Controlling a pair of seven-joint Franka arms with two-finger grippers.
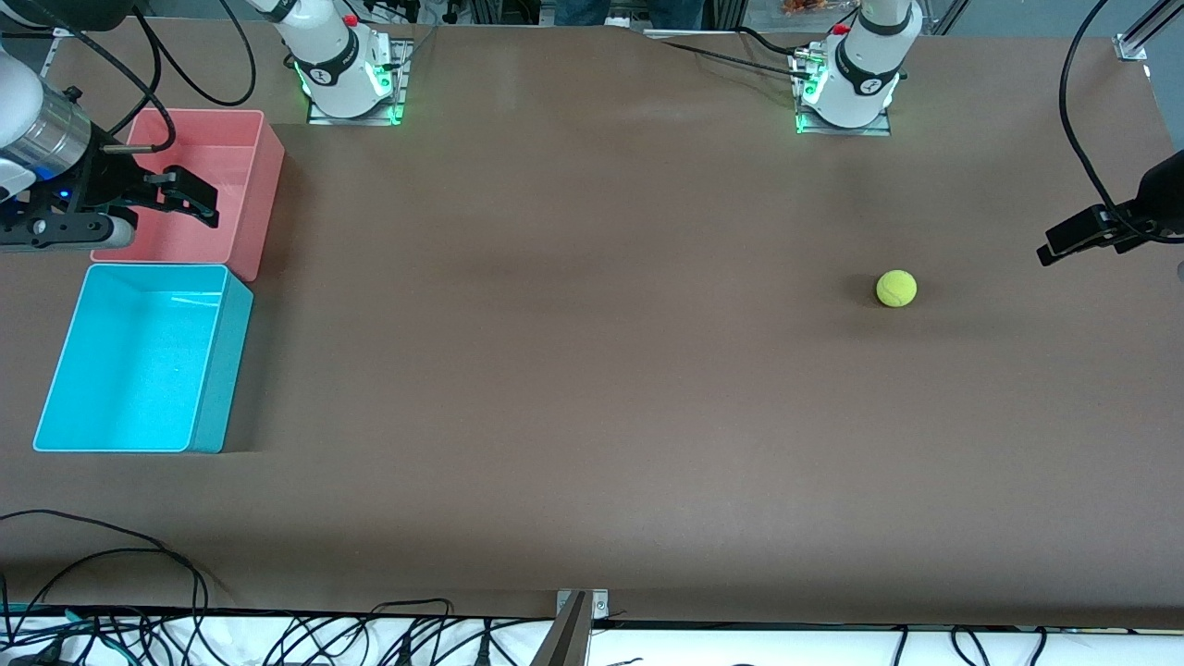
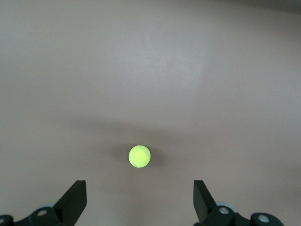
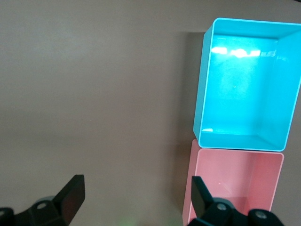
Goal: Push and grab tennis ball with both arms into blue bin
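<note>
Your items, nearest first. Blue bin (image 1: 208, 370): on the counter (image 1: 592, 370) at the right arm's end. Tennis ball (image 1: 896, 288): on bare counter toward the left arm's end, well apart from both bins. Pink bin (image 1: 254, 185): just beside the blue bin, farther from the front camera. Right pincer (image 1: 190, 196): over the pink bin, fingers spread. Left pincer (image 2: 140, 200): above the counter near the ball, fingers spread, holding nothing.

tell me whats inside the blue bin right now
Nothing shows inside the blue bin: its floor is bare in the front and right wrist views, with only light glare. The tennis ball lies on the table toward the left arm's end.
</note>
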